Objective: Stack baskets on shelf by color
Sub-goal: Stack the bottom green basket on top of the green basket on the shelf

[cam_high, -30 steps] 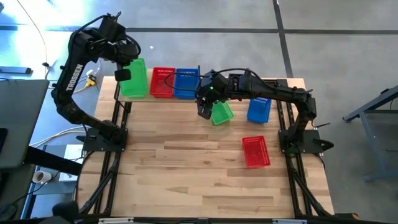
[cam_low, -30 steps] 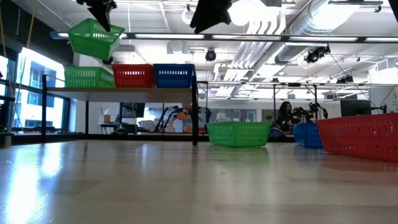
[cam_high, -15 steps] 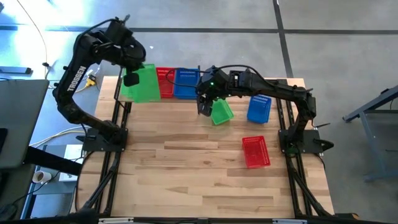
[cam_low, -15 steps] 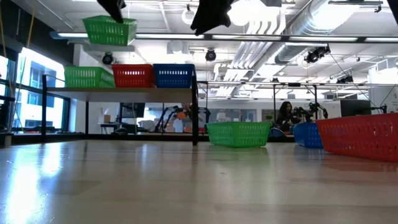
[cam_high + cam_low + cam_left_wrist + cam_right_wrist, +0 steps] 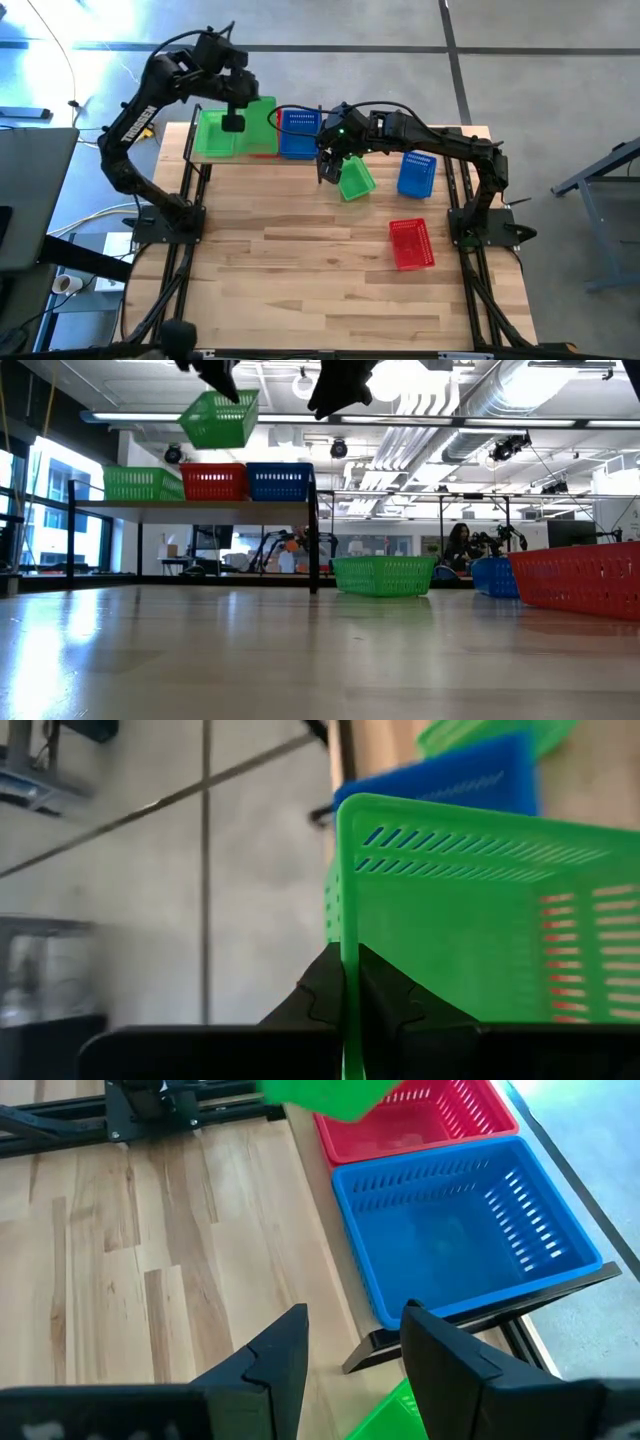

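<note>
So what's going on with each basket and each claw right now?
Left gripper: shut on a green basket, in the air above the shelf.
Right gripper: open, empty, above the table near the shelf.
Shelf baskets: green, red, blue, upright in a row.
Table baskets: green, blue, red, resting, untouched.

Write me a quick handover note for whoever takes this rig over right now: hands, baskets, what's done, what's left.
Left hand: shut on a green basket, held in the air above the red basket on the shelf.
Right hand: open, empty, above the table beside the green basket on the table.
Done: one green, one red and one blue basket side by side on the shelf.
Left: stack the held green basket on the shelf's green one; then the table's green, blue and red baskets.
</note>
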Tool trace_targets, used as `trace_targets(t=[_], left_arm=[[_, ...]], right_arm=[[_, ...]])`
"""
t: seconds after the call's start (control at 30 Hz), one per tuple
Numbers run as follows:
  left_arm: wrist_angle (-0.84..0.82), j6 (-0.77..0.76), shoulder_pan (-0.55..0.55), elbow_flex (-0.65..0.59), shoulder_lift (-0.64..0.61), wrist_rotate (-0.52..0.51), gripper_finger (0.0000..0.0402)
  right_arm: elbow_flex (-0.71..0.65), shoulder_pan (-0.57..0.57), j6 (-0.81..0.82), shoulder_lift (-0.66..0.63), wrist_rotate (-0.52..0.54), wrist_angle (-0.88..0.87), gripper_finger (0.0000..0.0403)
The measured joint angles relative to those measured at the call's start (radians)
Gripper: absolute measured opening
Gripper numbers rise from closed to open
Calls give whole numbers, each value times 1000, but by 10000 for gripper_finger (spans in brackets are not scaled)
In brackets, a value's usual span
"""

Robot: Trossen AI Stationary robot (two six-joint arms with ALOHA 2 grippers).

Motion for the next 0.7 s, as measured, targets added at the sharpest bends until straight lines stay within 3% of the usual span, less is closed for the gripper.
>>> trace_targets(t=[0.2,0.47,0.7], left_arm=[[12,111,71,0,34,-75,1],[95,125,137,0,35,53,1],[47,-71,146,28,32,184,1]], right_arm=[[0,0,0,0,0,-8,146],[-1,0,0,0,-1,-29,146],[-1,0,0,0,0,-21,146]])
